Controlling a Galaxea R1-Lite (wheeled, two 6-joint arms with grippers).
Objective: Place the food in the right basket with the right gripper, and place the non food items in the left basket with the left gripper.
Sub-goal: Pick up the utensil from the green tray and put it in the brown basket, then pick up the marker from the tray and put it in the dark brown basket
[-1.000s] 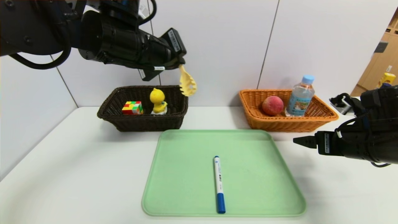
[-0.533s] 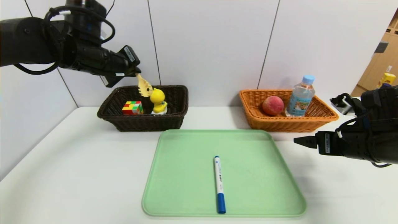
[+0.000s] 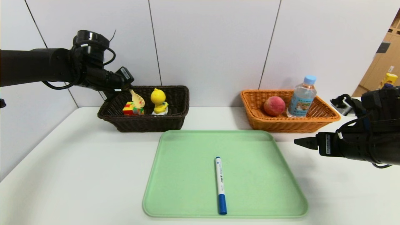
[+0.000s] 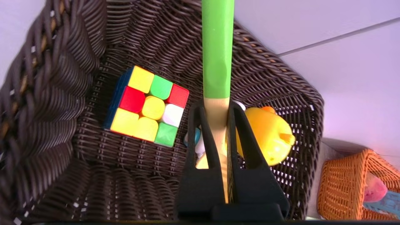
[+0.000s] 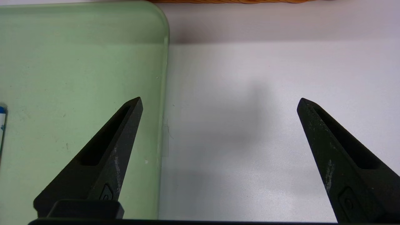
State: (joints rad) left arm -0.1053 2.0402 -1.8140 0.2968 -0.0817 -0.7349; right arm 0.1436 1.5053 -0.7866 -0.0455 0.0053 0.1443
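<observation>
My left gripper is shut on the pasta spoon and holds it over the dark brown left basket. In the left wrist view the fingers clamp the cream neck below the green handle. The puzzle cube and yellow duck lie in that basket. The peach and water bottle stand in the orange right basket. The white marker with blue cap lies on the green tray. My right gripper is open and empty beside the tray's right edge.
The white table carries both baskets at the back and the tray in front. A white panelled wall stands right behind the baskets. The right wrist view shows the tray's edge under the open fingers.
My left gripper has carried the pasta spoon leftward and down, from above the basket's right end to low over the cube and duck. The right arm has not moved.
</observation>
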